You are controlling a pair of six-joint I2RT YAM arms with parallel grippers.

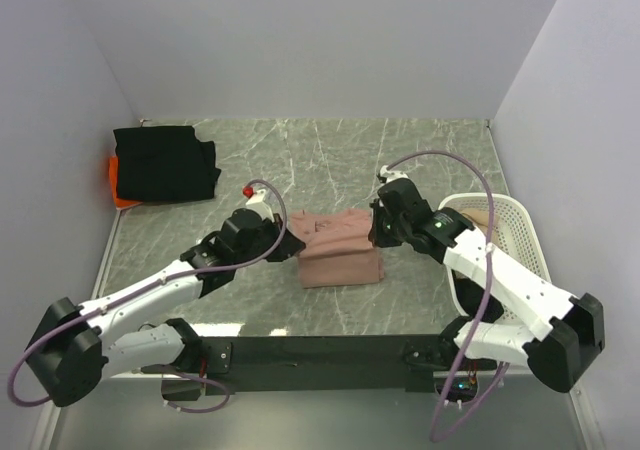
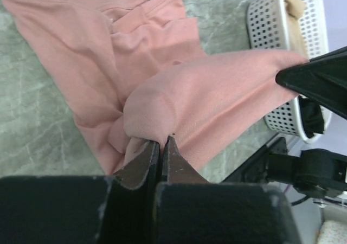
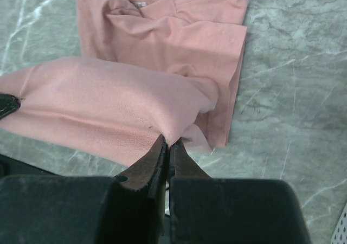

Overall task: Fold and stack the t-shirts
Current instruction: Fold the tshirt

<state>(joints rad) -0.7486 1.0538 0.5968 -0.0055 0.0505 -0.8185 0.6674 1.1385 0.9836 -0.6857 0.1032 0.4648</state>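
Note:
The dusty-pink t-shirt (image 1: 338, 247) lies partly folded at the table's middle. My left gripper (image 1: 287, 232) is shut on its left corner, and my right gripper (image 1: 376, 228) is shut on its right corner. Both hold a fold of the cloth lifted and stretched between them, above the rest of the shirt. The left wrist view shows the pinched pink fold (image 2: 217, 100) at my closed left gripper (image 2: 162, 142). The right wrist view shows the same fold (image 3: 103, 106) at my closed right gripper (image 3: 168, 142). A folded black t-shirt (image 1: 165, 163) lies on an orange one (image 1: 118, 185) at the back left.
A white mesh laundry basket (image 1: 520, 230) stands at the right edge, with tan cloth inside (image 2: 295, 2). Grey walls close the table on the left, back and right.

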